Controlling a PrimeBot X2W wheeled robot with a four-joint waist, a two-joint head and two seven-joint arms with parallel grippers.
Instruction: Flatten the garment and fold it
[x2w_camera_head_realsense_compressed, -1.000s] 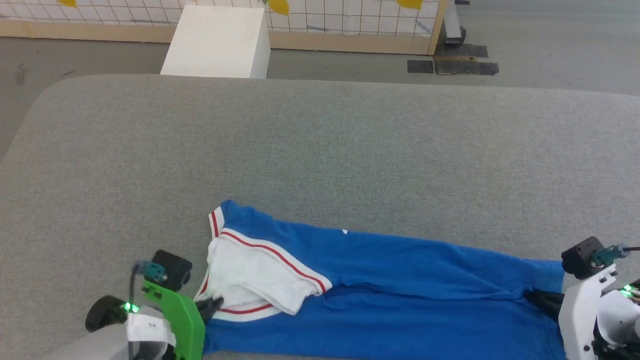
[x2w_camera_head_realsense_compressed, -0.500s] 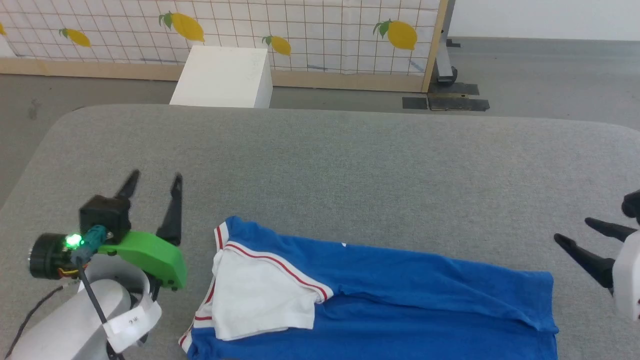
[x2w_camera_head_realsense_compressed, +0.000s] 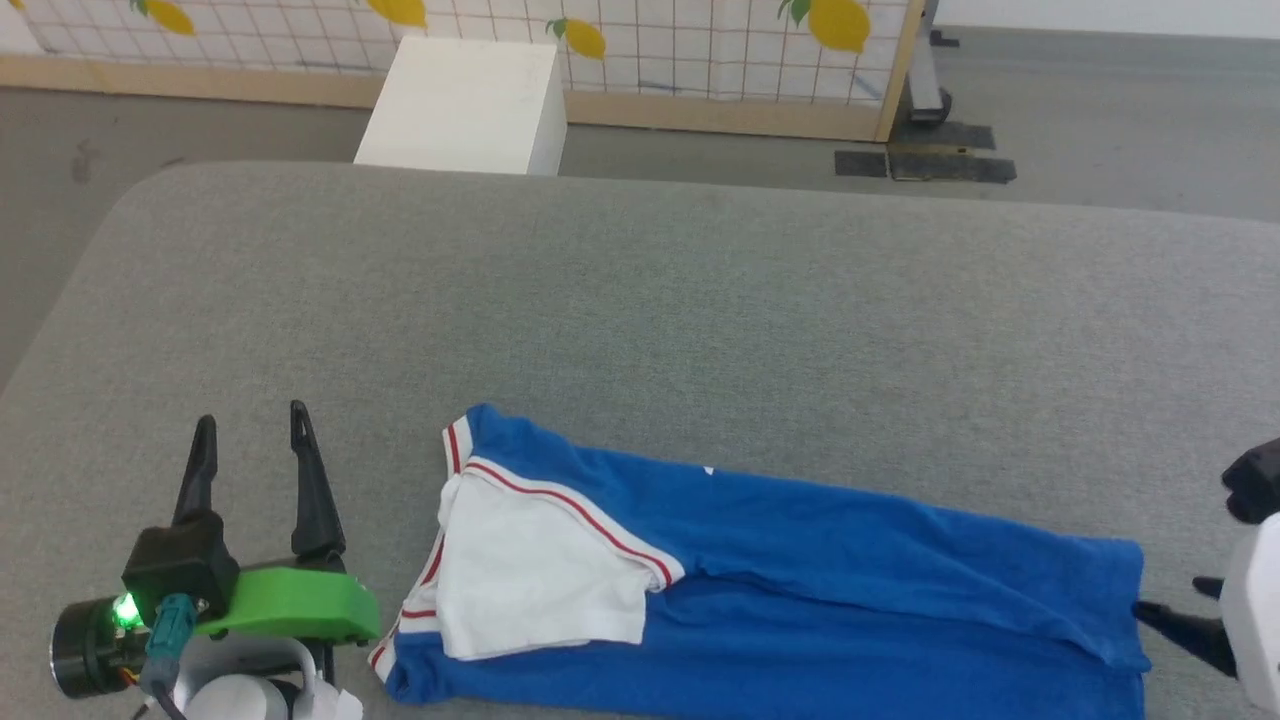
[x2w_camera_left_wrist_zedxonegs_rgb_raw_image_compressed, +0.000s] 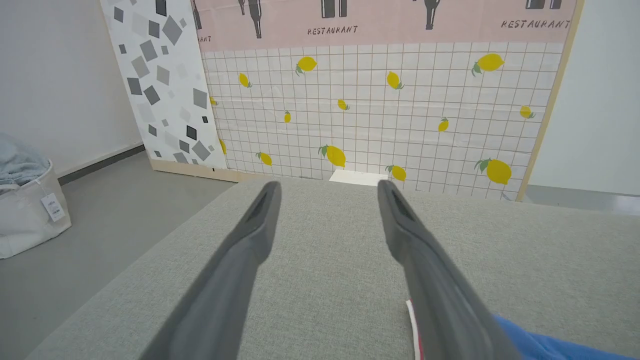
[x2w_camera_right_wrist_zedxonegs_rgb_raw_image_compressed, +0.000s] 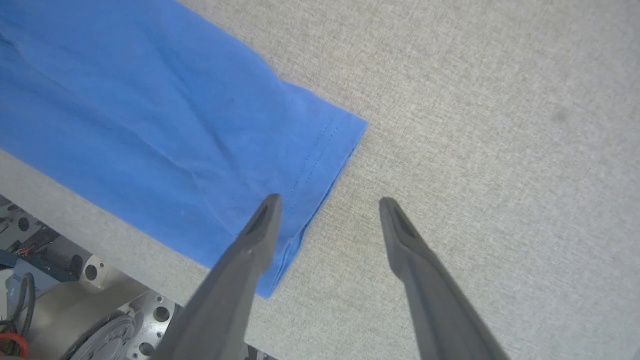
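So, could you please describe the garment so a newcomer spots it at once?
On the grey table, look along the near edge. The garment lies there in a long band, royal blue with a white, red-striped sleeve at its left end.

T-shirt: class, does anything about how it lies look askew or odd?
The T-shirt is folded into a long strip, not quite smooth: its white sleeve flops over the blue body at the left end, and a ridge runs lengthwise.
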